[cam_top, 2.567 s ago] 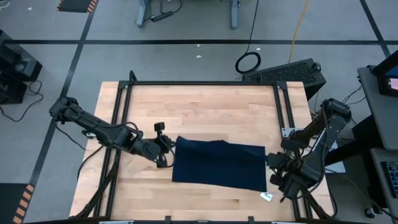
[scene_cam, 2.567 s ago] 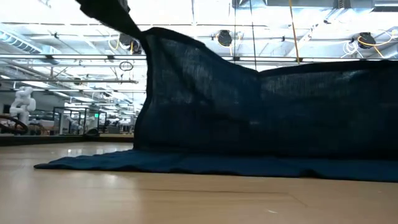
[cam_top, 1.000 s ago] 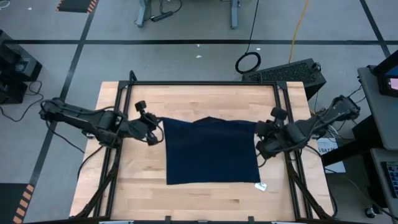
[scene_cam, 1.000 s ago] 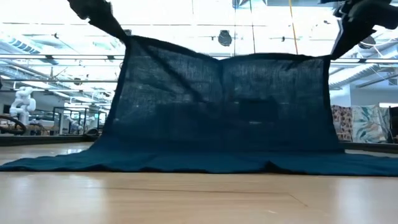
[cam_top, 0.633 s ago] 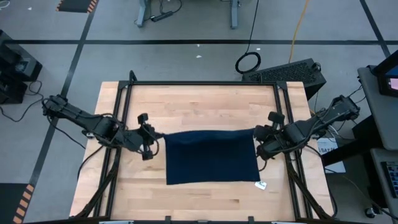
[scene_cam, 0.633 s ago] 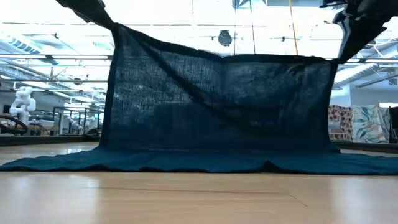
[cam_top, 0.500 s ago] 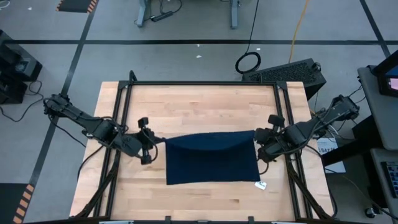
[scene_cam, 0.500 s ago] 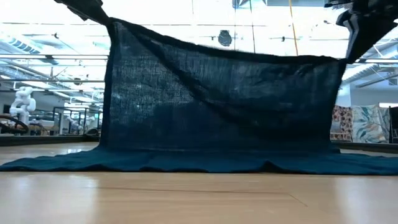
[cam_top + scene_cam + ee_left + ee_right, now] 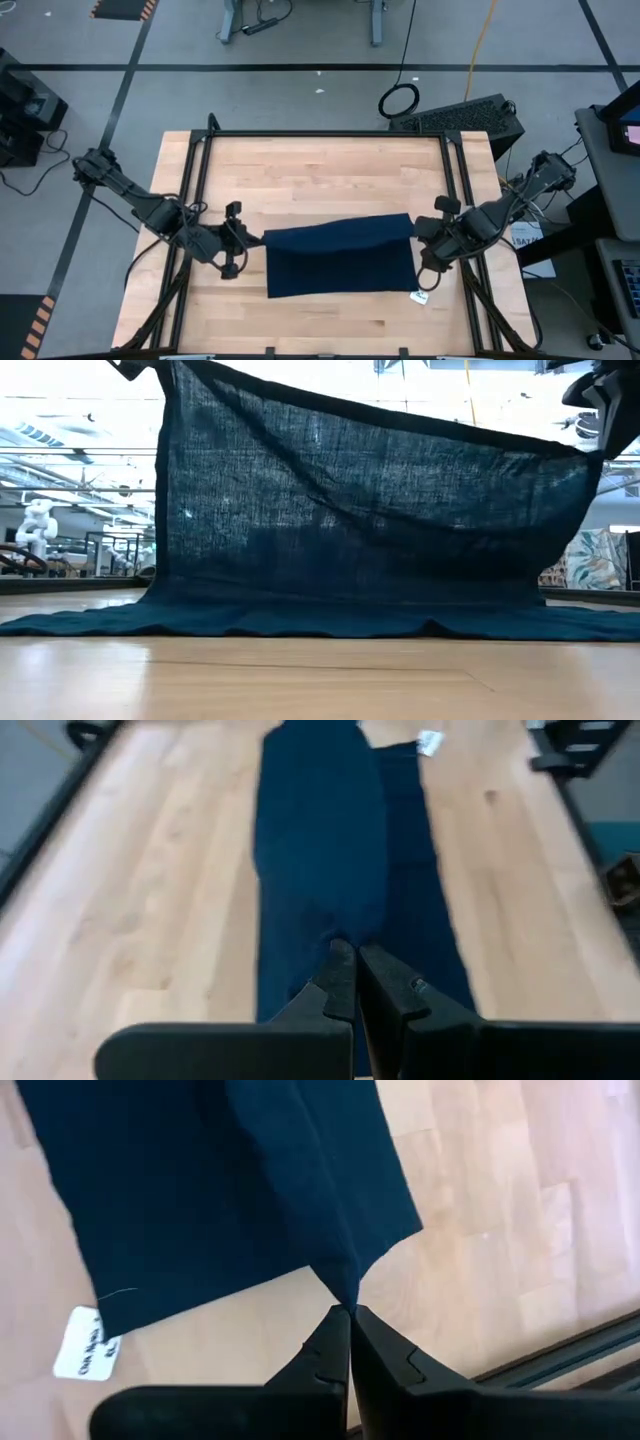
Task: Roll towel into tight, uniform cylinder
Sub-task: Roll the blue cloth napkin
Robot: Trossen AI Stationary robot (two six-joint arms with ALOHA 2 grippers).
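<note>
The left gripper (image 9: pixel 250 240) and right gripper (image 9: pixel 420 228) each pinch a far corner of the towel (image 9: pixel 340 262). That edge hangs lifted above the table (image 9: pixel 320 170). Its near edge lies flat, tag (image 9: pixel 420 296) beside it.

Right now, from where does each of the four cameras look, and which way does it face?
High: above, looking down; both arms, towel, table.
Low: table height, facing the hung towel and the room.
Left wrist: along the left gripper, pinching the towel.
Right wrist: along the right gripper, pinching a corner.
Shared: the white tag appears in high and both wrist views.
</note>
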